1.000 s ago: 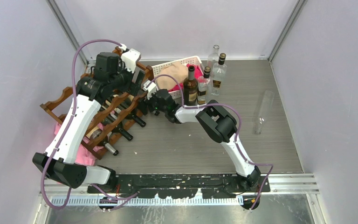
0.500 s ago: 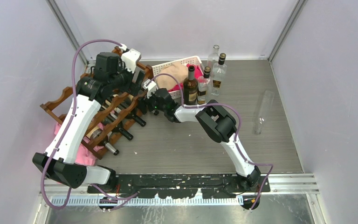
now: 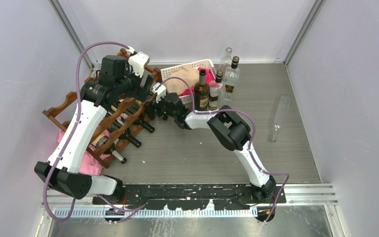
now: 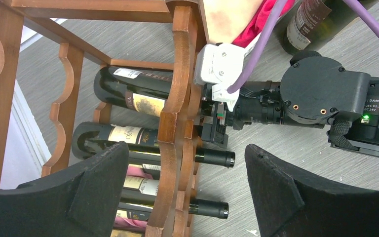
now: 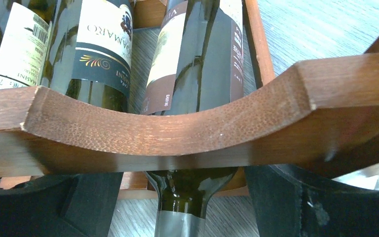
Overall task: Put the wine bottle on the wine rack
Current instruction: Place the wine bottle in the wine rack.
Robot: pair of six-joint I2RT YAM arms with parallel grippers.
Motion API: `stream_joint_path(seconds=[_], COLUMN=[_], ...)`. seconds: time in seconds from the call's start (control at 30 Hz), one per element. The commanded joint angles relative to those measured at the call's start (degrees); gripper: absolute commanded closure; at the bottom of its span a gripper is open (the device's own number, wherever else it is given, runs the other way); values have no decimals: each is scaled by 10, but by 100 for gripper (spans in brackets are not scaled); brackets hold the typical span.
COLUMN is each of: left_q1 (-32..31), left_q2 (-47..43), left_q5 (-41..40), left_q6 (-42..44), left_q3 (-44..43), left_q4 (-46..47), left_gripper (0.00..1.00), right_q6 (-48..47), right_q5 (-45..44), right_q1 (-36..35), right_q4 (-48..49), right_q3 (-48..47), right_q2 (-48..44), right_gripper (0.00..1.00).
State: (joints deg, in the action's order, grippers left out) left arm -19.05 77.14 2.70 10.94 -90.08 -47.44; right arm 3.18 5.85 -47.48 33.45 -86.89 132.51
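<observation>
Right wrist: wine bottle [image 5: 197, 64] lies in wine rack [image 5: 177, 133].

My two arms are white shells with round black joints. A purple cable [image 3: 86, 52] loops off the left arm [image 3: 79, 131] toward eleven o'clock, and another trails along the right arm [image 3: 234, 131]. My fingers [image 4: 286, 197] are thick and black. The right wrist has a white camera block [image 4: 220, 64], little copper screws [image 4: 296, 105] and a green light [image 4: 365, 119] at three o'clock.

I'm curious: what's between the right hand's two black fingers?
A wine bottle's neck, poking out under the wine rack's wavy rail. The right wrist view shows it.
</observation>
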Motion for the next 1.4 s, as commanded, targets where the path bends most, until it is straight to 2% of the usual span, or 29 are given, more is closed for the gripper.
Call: stream_joint_path(seconds=[0.0,0.37,0.5,0.73,0.93,1.07,1.13,1.27,1.37], left_q1=[3,3,3,2,3,3,3,3,3], left_q2=[-13,-32,-42,-58,-60,-59,-58,-49,-35], left_q5=[12,7,1,-11,-1,6,6,6,3], left_q6=[-5,-12,-11,-8,-16,-24,-23,-4,8], left_q3=[-14,6,12,20,18,18,19,15,2], left_q4=[10,4,6,6,-5,-9,-15,-38,-59], left_gripper=[14,15,15,15,15,15,15,15,15], right_q6=[0,-43,-46,-47,-43,-33,-33,-21,-17], right_q5=[6,40,51,43,33,43,45,44,48], right_q1=[3,9,9,10,13,21,22,21,20], right_q4=[81,72,39,-97,-151,-153,-150,-161,-175], right_q3=[-3,100,132,137,101,92,89,75,66], right_q2=[-50,-140,-173,-197,-175,-168,-165,-150,-141], right_gripper=[8,7,9,24,34,53,60,62,58])
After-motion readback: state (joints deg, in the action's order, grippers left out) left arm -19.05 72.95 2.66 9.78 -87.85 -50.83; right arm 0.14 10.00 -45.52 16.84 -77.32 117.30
